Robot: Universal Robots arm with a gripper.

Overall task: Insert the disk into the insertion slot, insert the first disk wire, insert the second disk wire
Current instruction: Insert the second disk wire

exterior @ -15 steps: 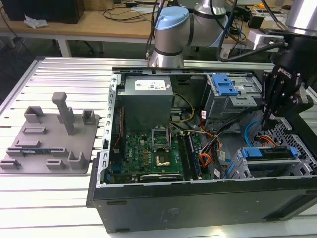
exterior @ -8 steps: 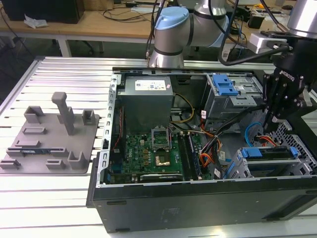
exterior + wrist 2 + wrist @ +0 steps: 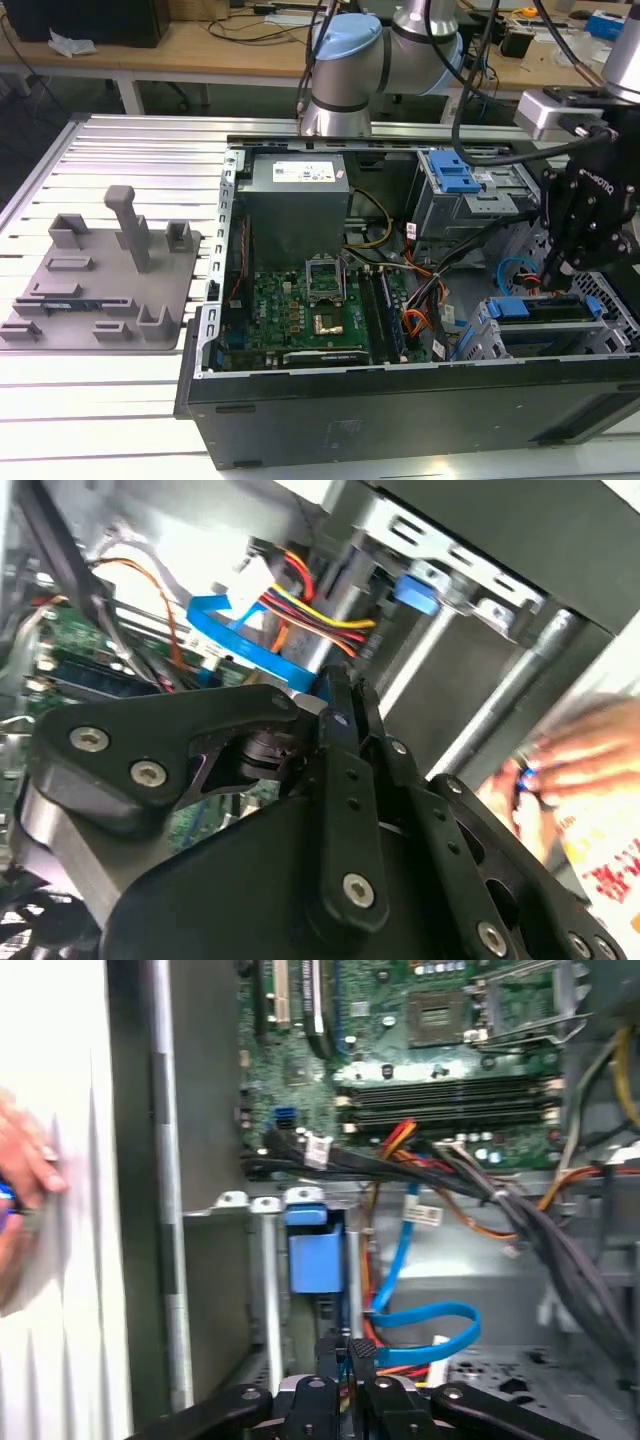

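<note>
Tool [image 3: 348,1352] fingertips pressed together on the light-blue second disk wire [image 3: 425,1317].

One camera off the arm, two riding at the wrist.

The exterior view looks down from above and a little way off at the open computer case [image 3: 400,330] lying on the ribbed worktop [image 3: 120,160], with the arm entering on the exterior view's right. The first wrist view looks close past the gripper [image 3: 348,1355] into the case toward the motherboard [image 3: 400,1050]. The second wrist view sits tight behind the gripper [image 3: 335,705]. Both wrist views share the light-blue cable [image 3: 425,1315] [image 3: 245,640]; the motherboard [image 3: 310,305] also shows in the exterior view.
</note>
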